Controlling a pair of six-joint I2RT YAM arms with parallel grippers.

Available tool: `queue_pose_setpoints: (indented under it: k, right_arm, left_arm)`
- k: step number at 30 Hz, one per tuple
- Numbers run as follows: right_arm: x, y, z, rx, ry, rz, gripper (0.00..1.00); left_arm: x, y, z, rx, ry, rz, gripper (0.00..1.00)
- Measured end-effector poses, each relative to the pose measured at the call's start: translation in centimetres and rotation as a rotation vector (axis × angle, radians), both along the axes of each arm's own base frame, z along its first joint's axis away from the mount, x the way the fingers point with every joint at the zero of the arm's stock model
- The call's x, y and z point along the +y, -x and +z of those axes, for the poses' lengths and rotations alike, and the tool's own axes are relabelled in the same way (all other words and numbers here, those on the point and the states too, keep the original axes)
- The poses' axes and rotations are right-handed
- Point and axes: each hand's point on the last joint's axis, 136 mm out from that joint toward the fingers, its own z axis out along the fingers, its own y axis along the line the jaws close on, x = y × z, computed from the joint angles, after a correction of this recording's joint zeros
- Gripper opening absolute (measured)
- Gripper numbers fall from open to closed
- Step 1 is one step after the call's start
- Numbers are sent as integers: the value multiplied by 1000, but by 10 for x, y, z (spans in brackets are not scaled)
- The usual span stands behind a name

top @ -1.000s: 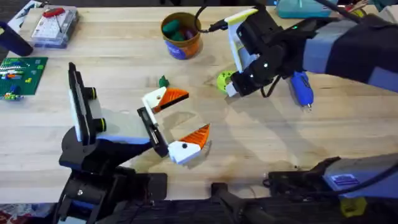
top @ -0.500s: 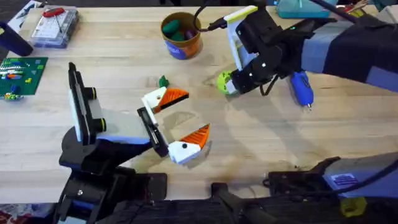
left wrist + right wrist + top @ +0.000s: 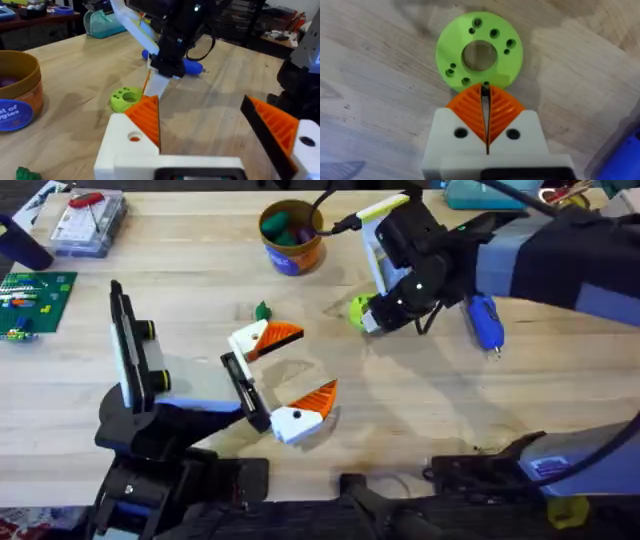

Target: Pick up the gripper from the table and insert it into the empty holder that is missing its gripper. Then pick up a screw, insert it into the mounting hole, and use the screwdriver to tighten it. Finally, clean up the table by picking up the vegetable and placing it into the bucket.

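Green disc point(image 3: 479, 51) lies on the table point(image 3: 420, 420), my right gripper point(image 3: 485, 107) pinched shut at its rim, holding a small dark screw. I judge this an attempt to insert the screw into a hole in the disc; next I must open. Left gripper point(image 3: 290, 375) waits wide open, empty. Bucket point(image 3: 290, 235) and blue screwdriver point(image 3: 484, 320) sit near.

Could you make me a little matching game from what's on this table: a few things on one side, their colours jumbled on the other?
Things:
1. bucket
2. round disc with holes
3. screwdriver
4. right pincer pads

Colours:
A. blue
B. orange, ribbed
C. lime green
D. orange-yellow with a blue label

Pairs: 1-D, 2-C, 3-A, 4-B
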Motion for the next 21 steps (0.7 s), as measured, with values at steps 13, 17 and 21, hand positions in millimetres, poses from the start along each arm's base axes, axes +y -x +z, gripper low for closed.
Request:
queue_pose_setpoints:
  k: [13, 17, 21]
  right_arm:
    - [-1, -1, 0, -4, 9, 2, 87]
    - [-2, -1, 0, -8, 13, 0, 11]
    - [-2, -1, 0, -8, 13, 0, 11]
  left_arm:
    - [0, 0, 0, 0, 0, 0, 990]
    - [0, 0, 0, 0, 0, 0, 990]
    - [0, 0, 0, 0, 0, 0, 990]
